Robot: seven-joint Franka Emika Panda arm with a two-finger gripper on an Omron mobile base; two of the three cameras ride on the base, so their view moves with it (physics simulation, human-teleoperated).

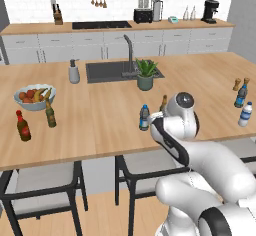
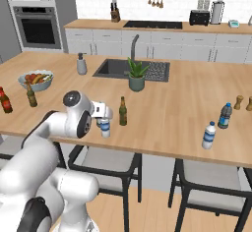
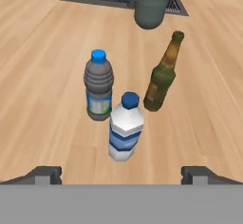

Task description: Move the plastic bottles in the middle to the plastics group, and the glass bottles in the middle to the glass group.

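**Three bottles stand before a released end effector on kitchen tabletop**

Three bottles cluster mid-tabletop, just ahead of the white arm's end effector [image 3: 121, 173], whose two dark fingertips [image 3: 45, 174] stand wide apart and grasp nothing. Nearest in the hand view is a clear-whitish plastic water bottle with a blue cap [image 3: 125, 127], upright and squarely between the fingertips' lines. Just behind it, to its left, stands a darker blue-tinted plastic bottle with a label band [image 3: 98, 86]; to its right, a slim olive-brown glass bottle with a long neck [image 3: 164, 73], apart from both.

Beyond them on the pale wooden tabletop [image 1: 100, 125] sits a potted green plant [image 1: 146, 74] beside the dark sink [image 1: 107, 71], with a grey soap dispenser [image 1: 74, 72] near the basin's left corner.

Far to the arm's right, by the tabletop's edge, two more blue-capped water bottles, one whitish [image 2: 209, 135] and one dark-tinted [image 2: 225, 115], stand near each other. Far to its left, a squat red bottle [image 1: 23, 126] and a second olive-brown bottle [image 1: 50, 113] stand close to a bowl of fruit [image 1: 34, 96].
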